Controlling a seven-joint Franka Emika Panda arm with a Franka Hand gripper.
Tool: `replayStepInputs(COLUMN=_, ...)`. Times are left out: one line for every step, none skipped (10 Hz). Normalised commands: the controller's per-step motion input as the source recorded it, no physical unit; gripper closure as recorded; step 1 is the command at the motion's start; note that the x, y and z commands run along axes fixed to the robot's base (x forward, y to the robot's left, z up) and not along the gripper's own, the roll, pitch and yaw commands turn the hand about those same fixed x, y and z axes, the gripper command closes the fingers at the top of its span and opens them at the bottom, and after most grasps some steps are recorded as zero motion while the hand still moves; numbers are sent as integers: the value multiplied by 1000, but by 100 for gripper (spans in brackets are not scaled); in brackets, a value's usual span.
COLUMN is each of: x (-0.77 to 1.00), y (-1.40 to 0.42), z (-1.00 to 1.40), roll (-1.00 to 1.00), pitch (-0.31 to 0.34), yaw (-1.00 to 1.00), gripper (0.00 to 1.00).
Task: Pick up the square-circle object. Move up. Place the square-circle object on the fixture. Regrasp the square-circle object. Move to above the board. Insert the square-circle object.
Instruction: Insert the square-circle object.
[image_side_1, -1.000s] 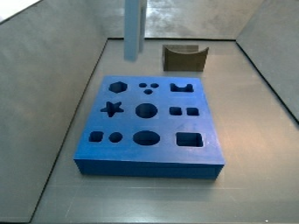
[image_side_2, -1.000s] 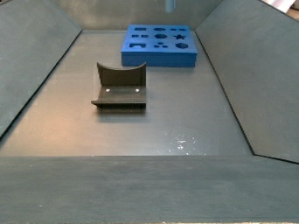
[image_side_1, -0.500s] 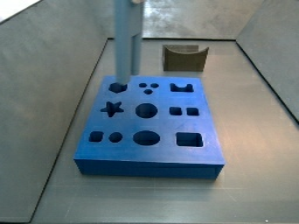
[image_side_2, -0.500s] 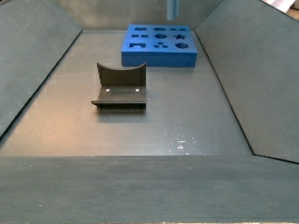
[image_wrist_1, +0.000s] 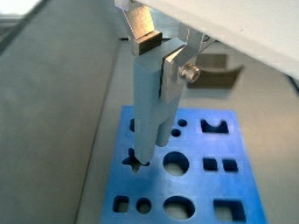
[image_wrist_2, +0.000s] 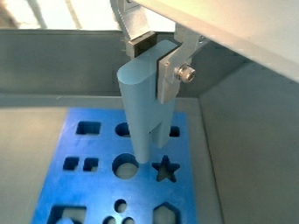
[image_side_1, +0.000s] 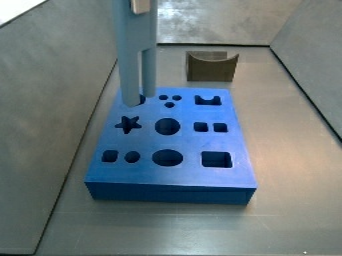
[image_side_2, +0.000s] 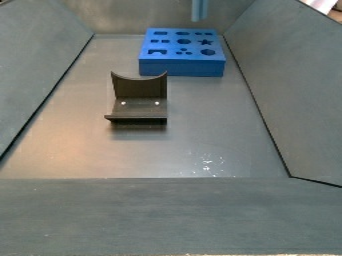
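In both wrist views: the gripper (image_wrist_1: 163, 54) clenched on the upper end of the square-circle object (image_wrist_1: 149, 109), silver fingers (image_wrist_2: 177, 72) flat against its sides, long pale-blue body hanging upright with its lower tip over the board (image_wrist_1: 197, 175), close to the star cut-out. Looks rigid, smooth and light; probably slippery under the pads, so best held high on flat faces, as here, leaving the tip free.

In a side view: square-circle object (image_side_1: 136, 55) standing tall over the board's (image_side_1: 174, 170) far-left corner, tip well above the surface, not touching it. The fixture (image_side_1: 210, 66) well behind, empty. Grey floor bare, walls sloping inward.

In a side view: board (image_side_2: 183, 52) far back, fixture (image_side_2: 136, 100) nearer, well apart; only a pale sliver at the top edge over the board, gripper itself out of frame. Plenty of open floor.
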Motion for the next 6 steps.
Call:
replayStepInputs(x=0, y=0, z=-249, roll=-7, pitch=-30, yaw=-1000, gripper=100)
replayStepInputs(x=0, y=-6, z=-389, roll=-23, pitch=-50, yaw=-1000, gripper=100)
replayStepInputs(x=-69, y=-506, z=-594, roll=0, pitch=-177, yaw=-720, gripper=100)
replayStepInputs(x=-91, y=-551, z=-640, roll=0, pitch=-204, yaw=-680, gripper=100)
replayStepInputs(x=-69, y=-454, z=-586, roll=0, pitch=-181, yaw=-763, gripper=100)
replayStepInputs(x=0, y=-383, z=-497, roll=0, pitch=-110, yaw=-829, gripper=100)
